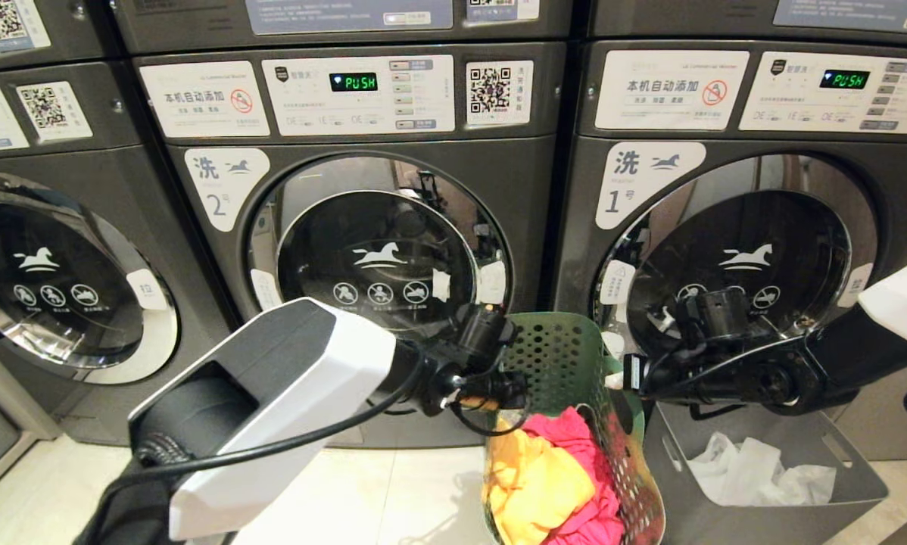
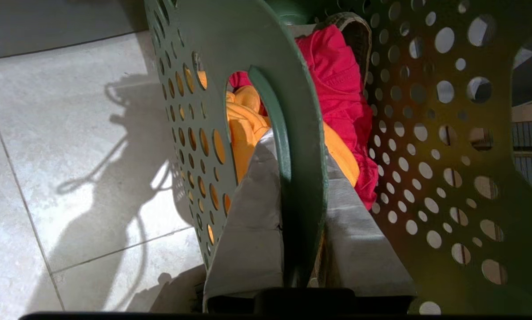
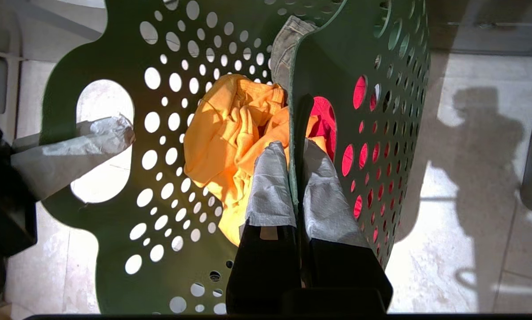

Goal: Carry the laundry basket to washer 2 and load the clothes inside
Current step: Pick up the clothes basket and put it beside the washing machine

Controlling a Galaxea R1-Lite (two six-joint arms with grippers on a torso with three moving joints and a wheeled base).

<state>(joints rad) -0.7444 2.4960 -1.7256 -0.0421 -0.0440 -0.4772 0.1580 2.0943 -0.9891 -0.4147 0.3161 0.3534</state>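
Head view: left gripper (image 1: 499,393) & right gripper (image 1: 616,378) each clamp laundry basket (image 1: 567,356) rim, clothes (image 1: 552,477) below them; washer 2 (image 1: 378,257) door shut, loading not begun.

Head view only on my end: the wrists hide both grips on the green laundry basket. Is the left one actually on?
Observer: Yes. The left gripper is shut on the laundry basket wall at a handle cut-out, one finger inside and one outside.
Operator: Right side?
Observer: The right gripper pinches the opposite wall the same way, at its own handle cut-out.
Operator: Only yellow and red clothes in there?
Observer: No. Past the yellow garment and the red garment, a grey denim-looking piece sits against the basket's wall.
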